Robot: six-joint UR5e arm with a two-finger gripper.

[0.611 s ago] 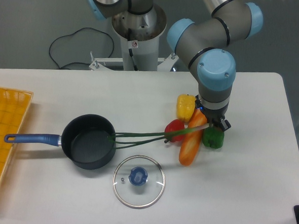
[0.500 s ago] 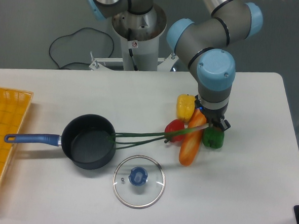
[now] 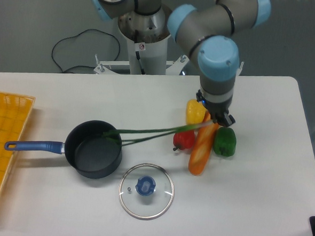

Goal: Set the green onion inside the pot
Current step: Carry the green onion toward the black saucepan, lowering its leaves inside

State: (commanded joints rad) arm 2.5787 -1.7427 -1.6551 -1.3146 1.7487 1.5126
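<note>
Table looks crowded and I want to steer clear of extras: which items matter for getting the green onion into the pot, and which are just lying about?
In the job:
green onion, held at its pale end
pot
gripper

Lying about:
glass lid
yellow pepper
red pepper
green pepper
bread loaf
yellow basket

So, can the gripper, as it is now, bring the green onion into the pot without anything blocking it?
Probably yes. The gripper is shut on the pale end of the green onion, whose leaf tips already reach over the rim of the pot. The pot is open; the glass lid lies apart, in front.
</note>
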